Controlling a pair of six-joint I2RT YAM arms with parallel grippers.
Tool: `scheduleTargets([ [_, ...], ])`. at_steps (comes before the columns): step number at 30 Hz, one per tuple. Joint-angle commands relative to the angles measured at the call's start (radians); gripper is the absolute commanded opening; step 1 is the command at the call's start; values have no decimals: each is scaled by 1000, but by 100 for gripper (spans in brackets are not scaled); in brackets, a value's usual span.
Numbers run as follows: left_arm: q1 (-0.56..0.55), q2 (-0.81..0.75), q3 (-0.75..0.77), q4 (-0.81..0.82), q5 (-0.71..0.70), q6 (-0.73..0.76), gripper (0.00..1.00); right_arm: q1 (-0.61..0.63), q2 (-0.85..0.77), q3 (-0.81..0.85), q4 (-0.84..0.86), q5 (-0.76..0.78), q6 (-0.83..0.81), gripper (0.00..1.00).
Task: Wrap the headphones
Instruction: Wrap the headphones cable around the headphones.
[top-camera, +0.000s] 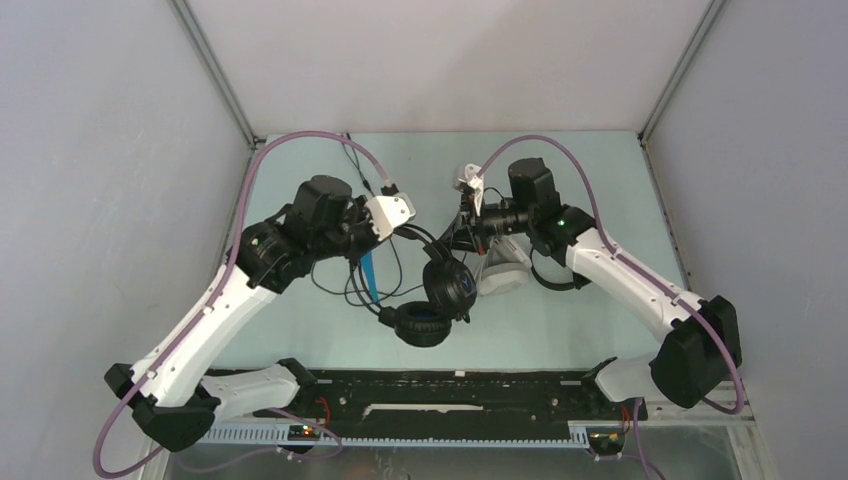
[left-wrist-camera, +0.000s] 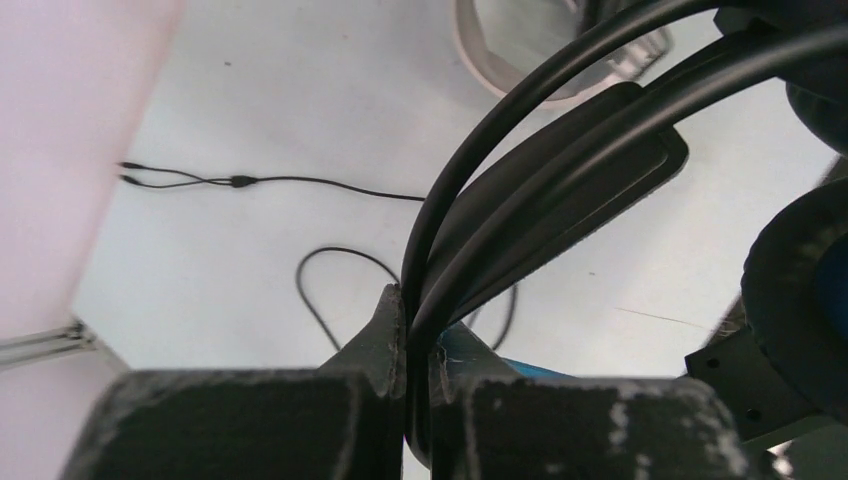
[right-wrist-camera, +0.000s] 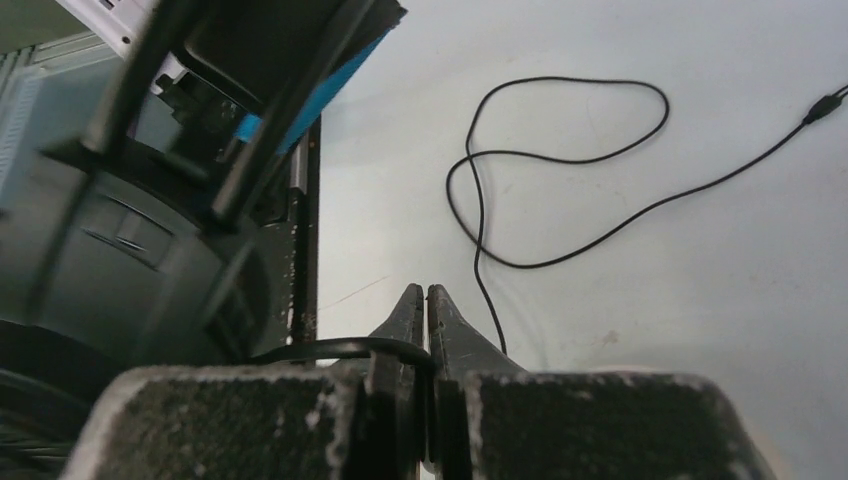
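My left end effector (left-wrist-camera: 406, 300) clamps the band (left-wrist-camera: 590, 165) of the black headphones (top-camera: 446, 290); my right end effector (right-wrist-camera: 427, 296) pinches a thin cable (right-wrist-camera: 330, 346). Tugging toward three o'clock could slip the cable free.

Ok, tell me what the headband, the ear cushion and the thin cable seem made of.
The headband is smooth black bands with a faint sheen, probably coated metal or plastic; its wider strip looks matte and padded. The ear cushion is matte black, likely faux leather. The cable is thin, black, lying in loose curves, so probably a rubbery sheath.
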Motion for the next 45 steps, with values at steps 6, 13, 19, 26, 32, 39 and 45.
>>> scheduleTargets([
  [6, -36, -76, -128, 160, -86, 221, 0, -5, 85, 275, -436, 35, 11, 0],
  [13, -35, -136, -222, 270, 63, 257, 0, 2, 126, 314, -438, 29, 49, 0],
  [19, -36, -143, -252, 270, 61, 294, 0, 4, 220, 462, -627, -6, 50, 0],
  [26, -35, -124, -285, 268, 13, 357, 0, 6, 280, 545, -794, 63, 94, 0],
  [32, -36, -171, -338, 294, 3, 409, 0, -6, 266, 528, -782, 89, 192, 0],
  [39, -30, -154, -338, 362, -11, 480, 0, 2, 247, 506, -813, 40, 183, 0],
  [45, -22, -110, -324, 382, -14, 537, 0, -36, 199, 422, -648, -115, 329, 4],
])
